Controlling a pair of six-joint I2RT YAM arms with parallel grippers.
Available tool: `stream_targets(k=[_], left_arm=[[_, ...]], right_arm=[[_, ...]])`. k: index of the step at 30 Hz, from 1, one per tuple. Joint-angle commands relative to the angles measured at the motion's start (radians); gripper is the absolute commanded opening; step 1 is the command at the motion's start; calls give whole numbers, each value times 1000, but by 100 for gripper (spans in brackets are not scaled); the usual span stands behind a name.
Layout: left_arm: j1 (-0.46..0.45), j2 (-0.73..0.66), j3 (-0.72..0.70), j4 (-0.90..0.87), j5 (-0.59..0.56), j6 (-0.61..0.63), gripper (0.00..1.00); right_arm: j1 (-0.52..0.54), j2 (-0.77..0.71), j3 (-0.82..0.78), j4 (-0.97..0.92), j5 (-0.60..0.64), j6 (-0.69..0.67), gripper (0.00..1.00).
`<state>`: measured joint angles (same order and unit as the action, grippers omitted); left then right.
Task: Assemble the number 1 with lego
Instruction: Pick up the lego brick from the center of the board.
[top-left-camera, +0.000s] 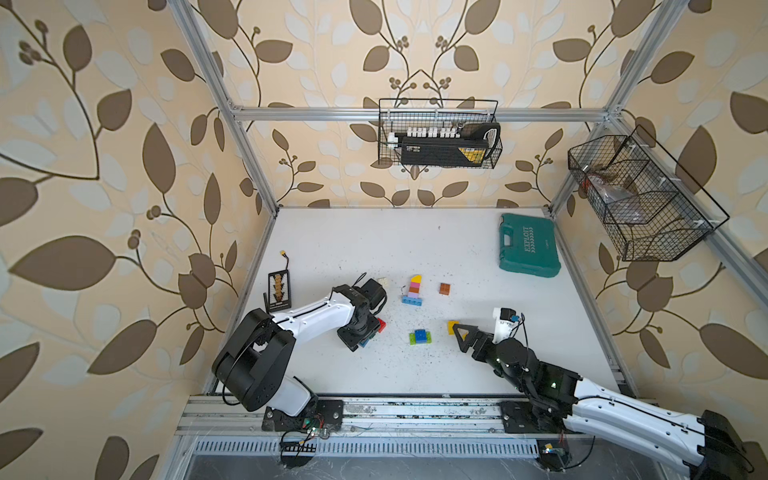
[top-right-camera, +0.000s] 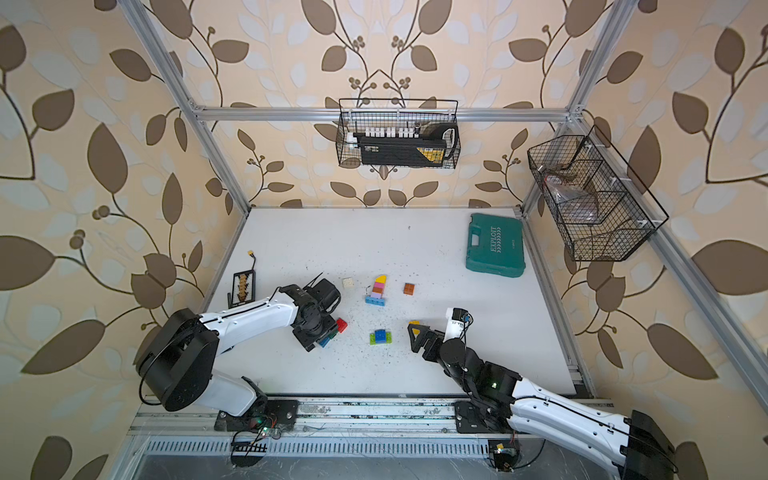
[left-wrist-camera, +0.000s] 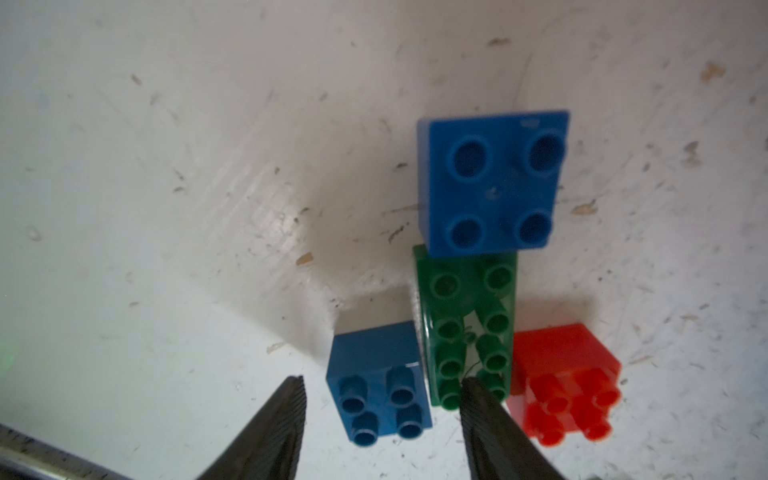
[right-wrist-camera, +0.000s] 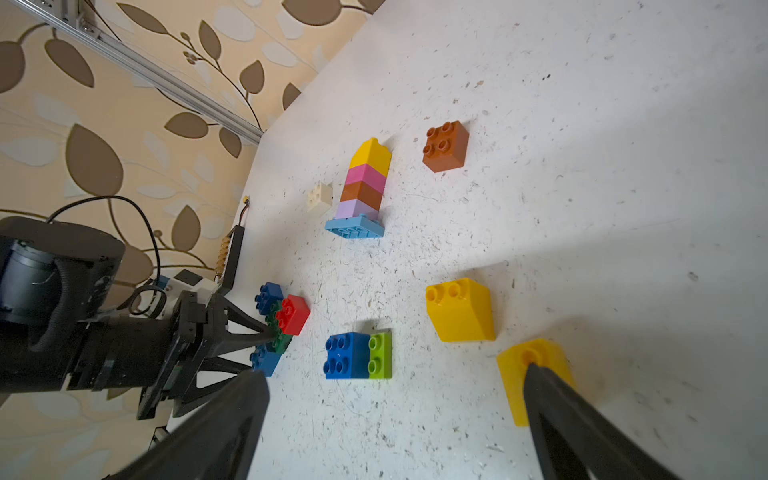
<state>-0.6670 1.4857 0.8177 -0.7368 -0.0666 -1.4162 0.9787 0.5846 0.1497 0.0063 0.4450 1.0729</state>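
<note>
Likely pick step: left gripper (left-wrist-camera: 383, 381), jaws apart, straddles blue brick (left-wrist-camera: 376, 365) just beside green brick (left-wrist-camera: 465, 328); right gripper (right-wrist-camera: 392, 371) wide open, empty; next: close squarely.

Both top views overlook the table (top-left-camera: 415, 241) from above; each wrist camera faces the lego (left-wrist-camera: 492, 183) from nearer.

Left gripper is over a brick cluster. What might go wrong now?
On the left gripper one finger overlaps the long green brick beside the blue brick it straddles, so closing may shove it and the red brick. The open right gripper only overlaps the yellow sloped brick in view; it is held well above it.
</note>
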Motion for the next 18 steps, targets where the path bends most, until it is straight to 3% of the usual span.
stream_targets(k=[1,18], left_arm=[[4,-22,-17,-17,13,-21,59],[-18,-75,-69,-2,39,-32,29]], right_arm=[[-5,33,12,24,3,-7,99],[-5,95,46,-8,1,13,99]])
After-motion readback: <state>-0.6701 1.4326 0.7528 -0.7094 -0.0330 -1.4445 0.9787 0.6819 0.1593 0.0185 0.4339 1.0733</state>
